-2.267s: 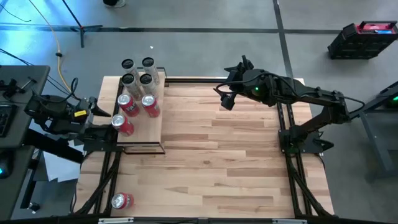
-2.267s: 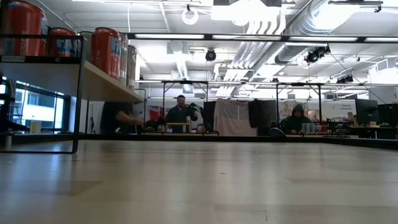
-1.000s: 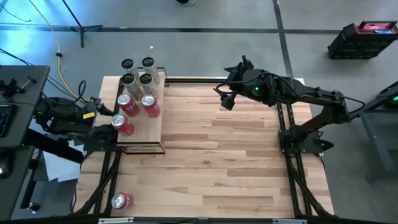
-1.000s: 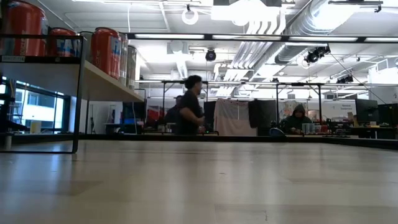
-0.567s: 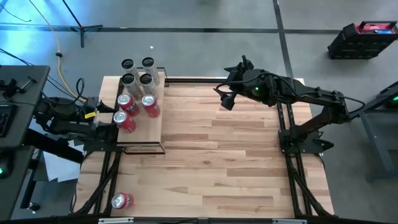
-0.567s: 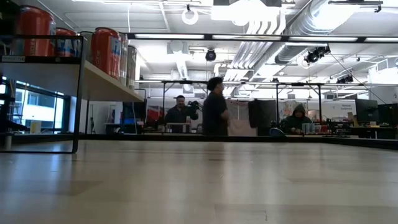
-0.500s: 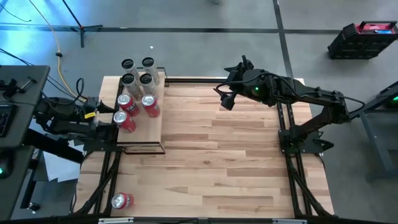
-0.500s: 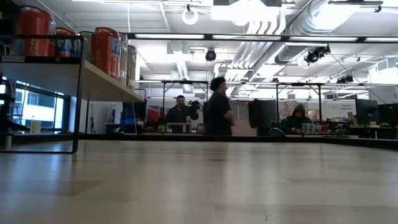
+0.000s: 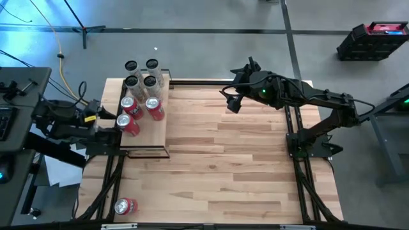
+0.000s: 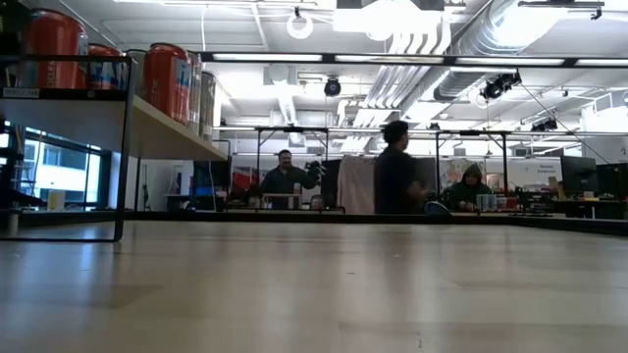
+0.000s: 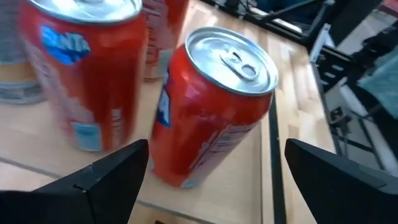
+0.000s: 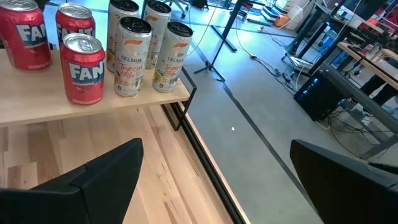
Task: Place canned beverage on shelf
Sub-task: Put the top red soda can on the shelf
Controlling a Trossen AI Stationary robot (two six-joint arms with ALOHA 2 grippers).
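The left tool (image 9: pixel 102 121) is right beside the red can (image 9: pixel 126 127) on the shelf (image 9: pixel 156 131), fingers apart and empty; swinging round could topple it

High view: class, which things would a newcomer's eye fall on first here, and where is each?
The cluster of cans, red and pale ones, stands on the shelf at the table's far left, with the open left gripper beside the nearest red can. One stray red can lies alone at the near left corner.
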